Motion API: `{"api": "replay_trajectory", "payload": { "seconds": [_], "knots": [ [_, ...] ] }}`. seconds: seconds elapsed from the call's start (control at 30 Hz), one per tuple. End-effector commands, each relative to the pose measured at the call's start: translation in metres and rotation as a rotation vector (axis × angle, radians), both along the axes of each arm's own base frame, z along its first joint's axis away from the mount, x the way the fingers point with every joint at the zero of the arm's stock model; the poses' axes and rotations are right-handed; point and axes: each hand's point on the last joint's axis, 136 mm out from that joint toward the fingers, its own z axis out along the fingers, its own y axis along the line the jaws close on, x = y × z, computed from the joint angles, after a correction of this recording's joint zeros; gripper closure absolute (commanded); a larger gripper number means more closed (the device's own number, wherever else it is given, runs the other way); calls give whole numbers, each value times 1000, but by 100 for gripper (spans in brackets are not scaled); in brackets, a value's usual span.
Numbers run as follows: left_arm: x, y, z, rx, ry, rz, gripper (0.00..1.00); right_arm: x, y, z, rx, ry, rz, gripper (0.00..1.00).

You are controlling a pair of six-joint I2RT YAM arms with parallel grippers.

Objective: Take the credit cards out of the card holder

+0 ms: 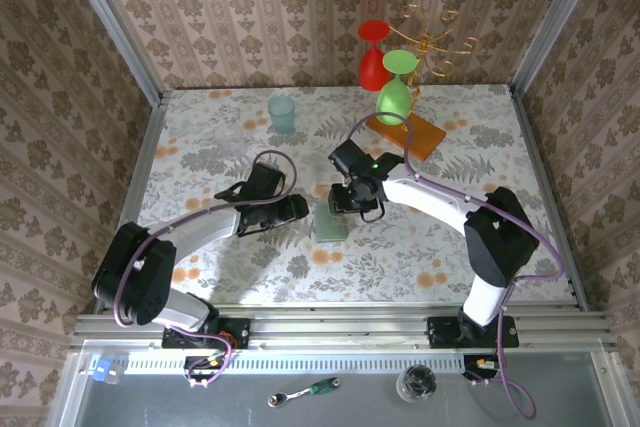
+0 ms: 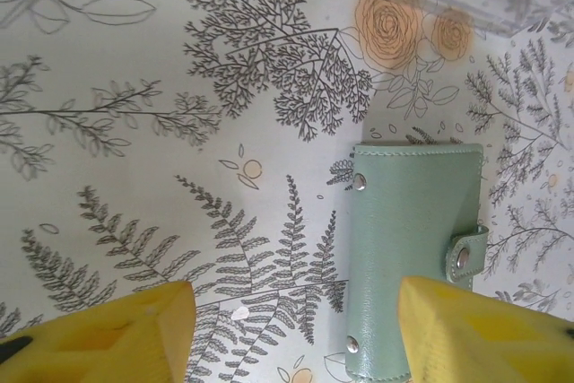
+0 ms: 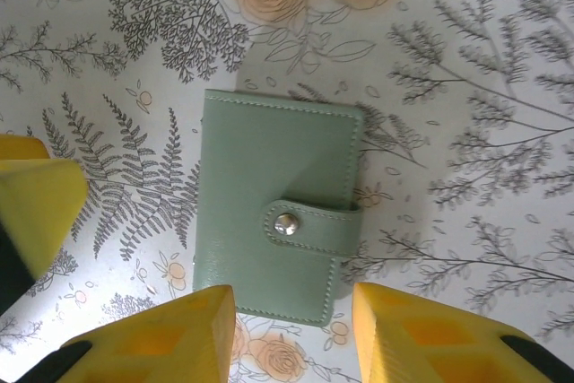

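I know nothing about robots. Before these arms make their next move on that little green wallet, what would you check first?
1. Flat grey-green leather card holder lying flat on the flower-patterned table: ok.
2. Silver snap on its strap undone: not ok, it is fastened.
3. Credit cards inside: cannot tell, the holder is closed.
4. Jaws of the left gripper apart, holder by one yellow finger: ok.
5. Jaws of the right gripper apart at the holder's edge: ok.

No text, label, brand, number or sign could be read anywhere. The card holder [image 3: 260, 177] bore only plain stitching and a blank metal snap [image 3: 285, 224], and the bench [image 3: 466, 177] carried only a floral print.
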Motion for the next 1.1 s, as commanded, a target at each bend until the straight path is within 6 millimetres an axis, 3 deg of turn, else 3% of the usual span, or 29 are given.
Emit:
{"api": "replay_trajectory", "payload": {
  "seconds": [0.0, 0.27, 0.63, 0.73, 1.07],
  "knots": [
    [5, -1, 13, -69, -60, 6, 40, -3, 3, -5, -64, 28, -23, 59],
    [4, 9, 8, -110, -85, 25, 50, -2, 9, -22, -170, 63, -14, 60],
    [5, 6, 14, -215, -120, -13, 84, 0, 12, -41, -238, 110, -4, 61],
    [7, 5, 18, -239, -136, -25, 100, 1, 14, -44, -248, 118, -1, 61],
    [14, 9, 15, -283, -131, -5, 100, -4, 16, -50, -282, 149, 7, 61]
  ]
}}
